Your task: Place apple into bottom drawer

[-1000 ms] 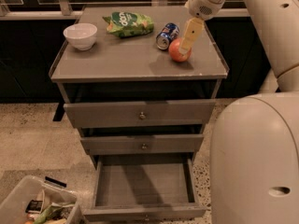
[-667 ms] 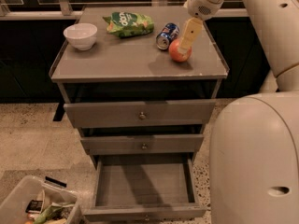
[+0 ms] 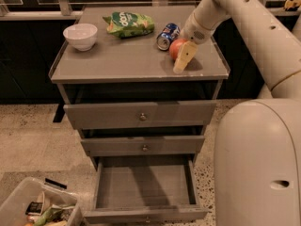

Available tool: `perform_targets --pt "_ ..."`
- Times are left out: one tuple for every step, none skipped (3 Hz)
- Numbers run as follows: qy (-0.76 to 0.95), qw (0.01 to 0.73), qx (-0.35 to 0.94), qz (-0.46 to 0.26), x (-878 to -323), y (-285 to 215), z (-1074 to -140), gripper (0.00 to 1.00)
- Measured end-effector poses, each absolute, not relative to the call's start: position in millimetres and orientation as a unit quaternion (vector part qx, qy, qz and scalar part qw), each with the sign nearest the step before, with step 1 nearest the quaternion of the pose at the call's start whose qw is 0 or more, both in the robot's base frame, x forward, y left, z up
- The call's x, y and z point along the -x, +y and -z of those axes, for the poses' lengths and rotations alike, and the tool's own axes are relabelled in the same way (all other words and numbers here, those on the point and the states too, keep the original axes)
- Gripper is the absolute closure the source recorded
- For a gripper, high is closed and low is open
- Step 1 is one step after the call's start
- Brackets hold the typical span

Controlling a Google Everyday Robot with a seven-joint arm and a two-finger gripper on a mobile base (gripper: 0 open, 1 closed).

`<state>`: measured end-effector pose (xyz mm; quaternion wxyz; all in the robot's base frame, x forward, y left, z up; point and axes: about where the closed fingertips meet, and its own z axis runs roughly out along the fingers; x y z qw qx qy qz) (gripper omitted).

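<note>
The red-orange apple (image 3: 175,47) sits at the right front of the grey cabinet top (image 3: 117,58), next to the blue soda can. My gripper (image 3: 184,56) reaches down from the upper right and is right at the apple, its cream tip covering the apple's right side. The bottom drawer (image 3: 141,187) is pulled out wide below the cabinet, and its grey inside shows nothing in it. The two upper drawers (image 3: 141,116) are pushed in.
A blue soda can (image 3: 167,36) lies just left of the apple. A green chip bag (image 3: 128,23) and a white bowl (image 3: 80,35) are on the cabinet top. A clear bin of clutter (image 3: 33,206) stands on the floor at lower left. My white body (image 3: 258,164) fills the lower right.
My gripper has come down from above the apple to the apple's level, now covering its right side. The apple and can stay in place.
</note>
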<state>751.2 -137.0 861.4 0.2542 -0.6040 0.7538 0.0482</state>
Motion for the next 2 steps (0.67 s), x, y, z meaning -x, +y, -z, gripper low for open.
perform_targets --pt "0.754 0.253 0.604 -0.049 -751.2 -136.4 -859.9 0.00" --pt "0.754 0.253 0.604 -0.049 -751.2 -136.4 -859.9 0.14"
